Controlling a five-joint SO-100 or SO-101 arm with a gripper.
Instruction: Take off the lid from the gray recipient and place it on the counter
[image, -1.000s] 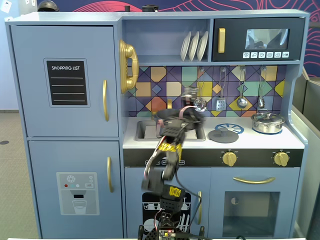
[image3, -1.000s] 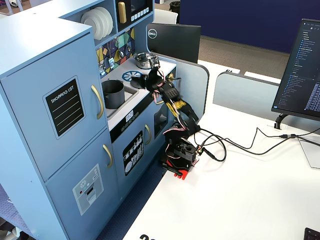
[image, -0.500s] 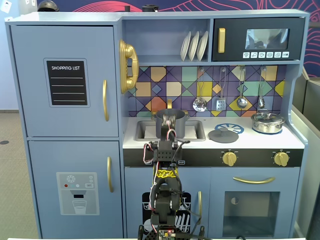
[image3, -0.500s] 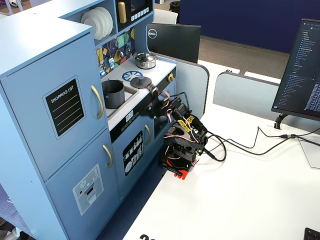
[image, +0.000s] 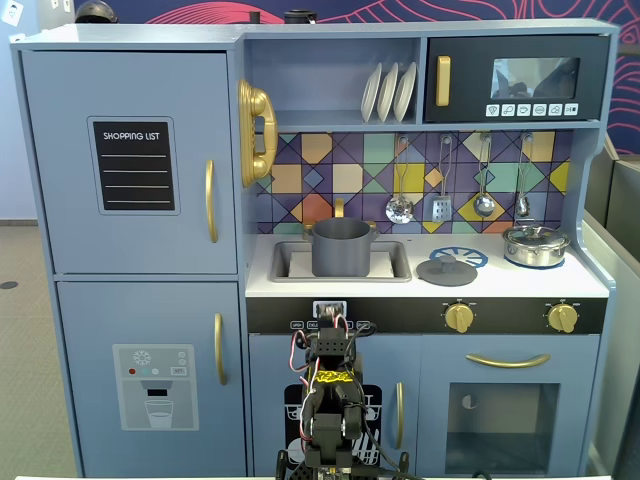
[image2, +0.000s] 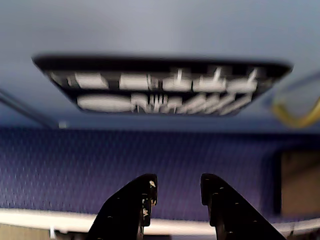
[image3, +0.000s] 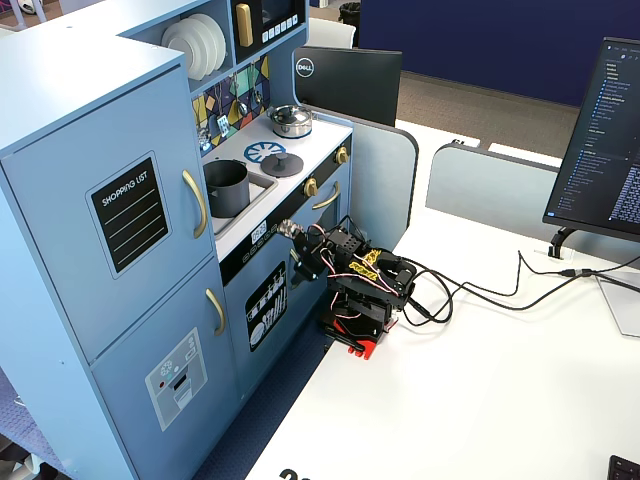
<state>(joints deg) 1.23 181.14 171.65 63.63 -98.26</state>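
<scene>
- Wrist view showed the gripper (image2: 176, 192) nearest the lens, its two black fingers parted with a clear gap and nothing between them; it was released and empty.
- Just beyond the fingers, the same view took in a blurred black printed panel (image2: 160, 87) on a blue cabinet front, so the arm was aimed at the lower kitchen, not at the worktop.
- From a fixed view, the folded arm (image3: 355, 280) sat on the white table (image3: 500, 380), low and just beside the toy kitchen's cabinet, well below the counter (image3: 300, 140).
- Further back, the gray recipient (image: 341, 246) stood upright in the recessed sink (image: 395, 262), open at the top with no cover on it.
- The lid (image: 446, 270) lay flat on the counter (image: 520, 285), knob up, beside the blue burner ring (image: 462, 256) and partly over its edge, well apart from the pot.
- Farthest right stood the shiny silver pot (image: 536, 245), its own cover on.
- Judged from this layout, the task looked finished: the removal and placing were done and the arm was parked.
- Any next move would seem only to call for holding the rest pose; nothing remained to grasp.
</scene>
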